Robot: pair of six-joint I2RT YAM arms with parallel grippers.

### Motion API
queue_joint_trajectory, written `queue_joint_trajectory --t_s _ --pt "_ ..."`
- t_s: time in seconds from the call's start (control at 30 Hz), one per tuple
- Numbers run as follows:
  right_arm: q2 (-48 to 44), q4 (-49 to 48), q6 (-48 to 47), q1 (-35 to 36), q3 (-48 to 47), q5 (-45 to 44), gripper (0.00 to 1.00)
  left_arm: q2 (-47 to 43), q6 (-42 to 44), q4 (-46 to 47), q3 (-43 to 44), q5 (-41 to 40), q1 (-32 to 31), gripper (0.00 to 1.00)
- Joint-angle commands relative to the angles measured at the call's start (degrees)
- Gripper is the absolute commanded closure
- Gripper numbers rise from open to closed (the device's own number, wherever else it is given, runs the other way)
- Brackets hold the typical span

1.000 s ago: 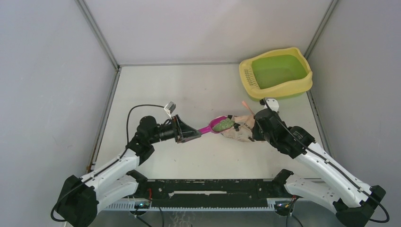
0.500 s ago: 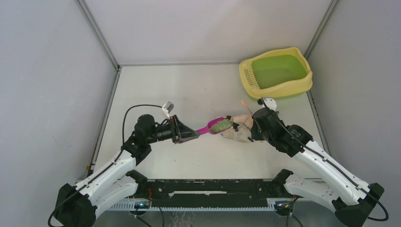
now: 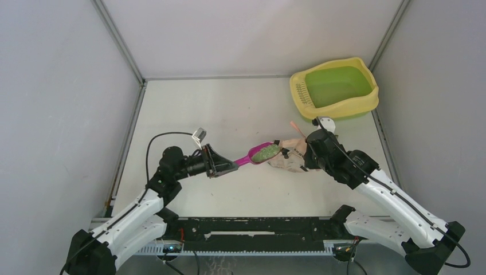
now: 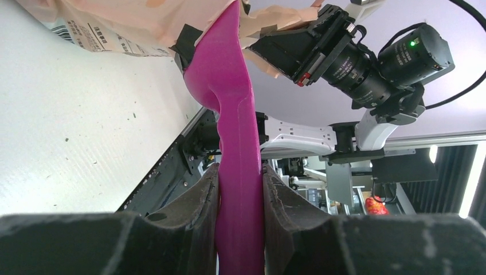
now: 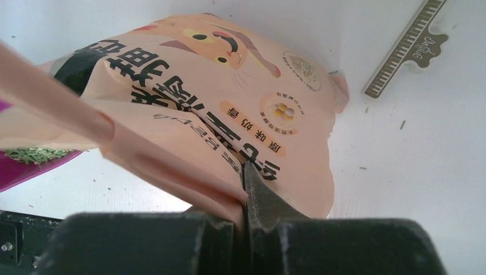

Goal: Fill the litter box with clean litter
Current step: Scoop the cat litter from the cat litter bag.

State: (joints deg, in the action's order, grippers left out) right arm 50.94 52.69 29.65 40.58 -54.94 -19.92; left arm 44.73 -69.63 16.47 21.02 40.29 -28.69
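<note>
**Loaded scoop at bag mouth, litter box far right**

Left gripper (image 4: 240,189) is clenched on the handle of a magenta plastic scoop (image 3: 252,156). The scoop bowl carries a heap of greenish-grey granular litter (image 3: 267,152) and sits against the open end of a peach-pink printed bag (image 5: 229,114). Right gripper (image 5: 244,192) pinches a fold of the bag's film. The bag lies on the white table (image 3: 229,109). The rounded pale yellow plastic litter box with lime-green basin (image 3: 338,113) sits in the table's far right corner, well apart from the scoop.
</note>
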Motion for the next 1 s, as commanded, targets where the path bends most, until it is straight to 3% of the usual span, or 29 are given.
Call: queue_joint_trajectory --t_s 0.0,0.23,0.97 --pt "-0.19 -1.68 -0.73 -0.85 -3.83 -2.23 0.91 -0.88 -2.39 6.73 -4.11 0.07 0.73 0.97" --pt "-0.65 -1.46 -0.13 -1.24 -3.84 -1.90 0.90 -1.59 -3.15 10.38 -7.21 0.01 0.93 0.97" --pt "-4.17 -0.29 1.37 -2.96 -2.91 1.13 0.96 7.91 -14.32 41.57 -12.44 -0.04 1.27 0.97"
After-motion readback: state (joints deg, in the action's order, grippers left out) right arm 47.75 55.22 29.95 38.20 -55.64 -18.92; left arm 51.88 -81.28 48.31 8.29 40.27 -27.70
